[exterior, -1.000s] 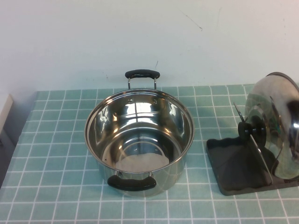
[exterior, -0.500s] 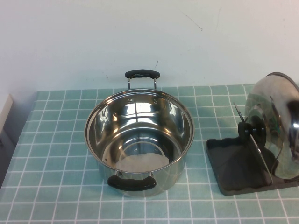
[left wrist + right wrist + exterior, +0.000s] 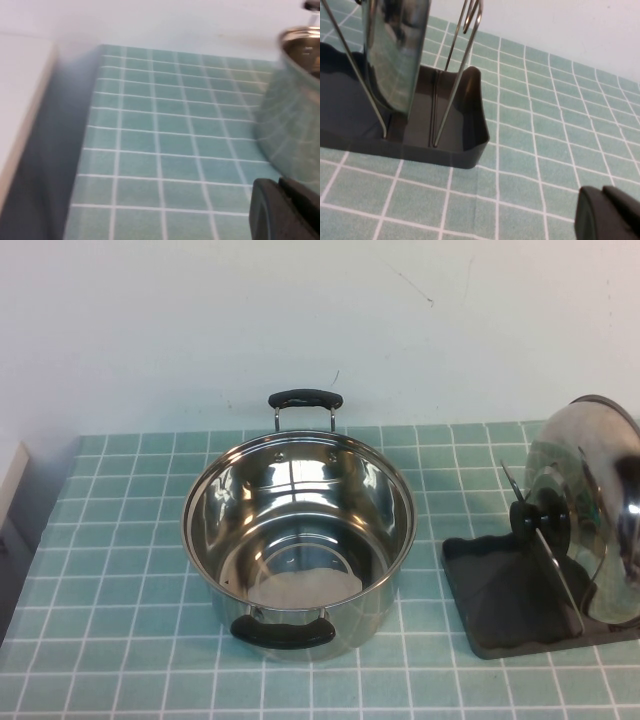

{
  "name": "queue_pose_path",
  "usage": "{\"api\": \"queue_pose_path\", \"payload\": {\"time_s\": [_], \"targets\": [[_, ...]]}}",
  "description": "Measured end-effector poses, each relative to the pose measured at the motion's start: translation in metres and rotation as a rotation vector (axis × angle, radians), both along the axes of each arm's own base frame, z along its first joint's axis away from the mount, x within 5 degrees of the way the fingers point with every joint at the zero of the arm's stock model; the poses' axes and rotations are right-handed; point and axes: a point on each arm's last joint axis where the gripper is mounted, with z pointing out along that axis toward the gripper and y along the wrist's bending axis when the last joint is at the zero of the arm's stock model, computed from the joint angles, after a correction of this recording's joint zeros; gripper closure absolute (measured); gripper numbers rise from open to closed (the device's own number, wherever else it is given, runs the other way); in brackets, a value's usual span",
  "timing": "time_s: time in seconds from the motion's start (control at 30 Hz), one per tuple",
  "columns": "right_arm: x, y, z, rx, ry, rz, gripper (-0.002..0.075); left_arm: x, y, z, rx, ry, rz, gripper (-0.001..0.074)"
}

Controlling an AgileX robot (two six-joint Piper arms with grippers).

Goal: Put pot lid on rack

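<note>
a green tiled table (image 3: 120,570) is seen against a plain white wall (image 3: 200,310). an open steel pot (image 3: 298,540) with two black handles stands at the centre. the rack (image 3: 510,600) sits to the robot's right of the pot, apart from it. the lid (image 3: 590,510) is found standing on edge in the rack, held between the wire loops (image 3: 457,75), its black knob (image 3: 540,518) turned toward the pot. the left gripper (image 3: 287,212) is seen only in its wrist view, low over the table just beside the pot wall, fingers closed with nothing held. the right gripper (image 3: 610,215) is seen likewise, near the rack's end but apart from it, fingers closed and empty.
</note>
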Motion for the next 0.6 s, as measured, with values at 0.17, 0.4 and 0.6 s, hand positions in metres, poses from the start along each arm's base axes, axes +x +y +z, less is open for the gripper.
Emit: {"api": "queue_pose_path", "payload": {"time_s": [0.17, 0.4, 0.6], "targets": [[0.000, 0.000, 0.000, 0.000, 0.002, 0.000, 0.0727, 0.003, 0.001, -0.014, 0.020, -0.022, 0.049, 0.0737], [0.000, 0.000, 0.000, 0.001, 0.002, 0.000, 0.0727, 0.002, 0.001, -0.017, 0.049, 0.001, 0.042, 0.0737], [0.000, 0.000, 0.000, 0.001, 0.002, 0.000, 0.0727, 0.002, 0.002, -0.017, 0.129, -0.001, 0.037, 0.0737]]}}
